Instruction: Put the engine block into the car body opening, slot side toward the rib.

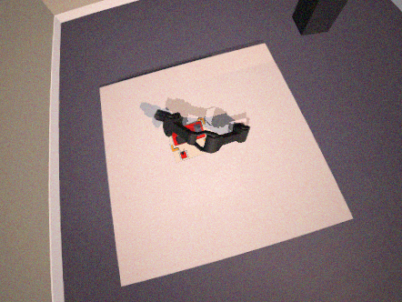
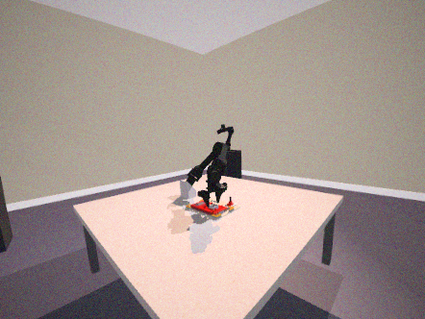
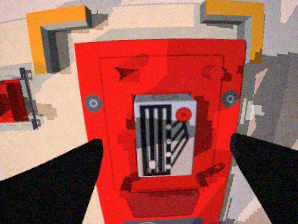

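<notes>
A pale pink square surface [image 2: 250,269] on dark legs [image 2: 91,250] stands on a dark purple floor [image 1: 355,114] in a room with plain beige walls [image 2: 96,106] and a white skirting strip [image 1: 55,182] along their base. A black box [image 1: 316,15] stands on the floor beyond the surface's far corner. Close up, orange L-shaped corner brackets [image 3: 60,26] sit on a cream base plate [image 3: 160,19], one at upper left and another [image 3: 236,16] at upper right. Soft grey shadows [image 2: 202,235] fall across the surface.
</notes>
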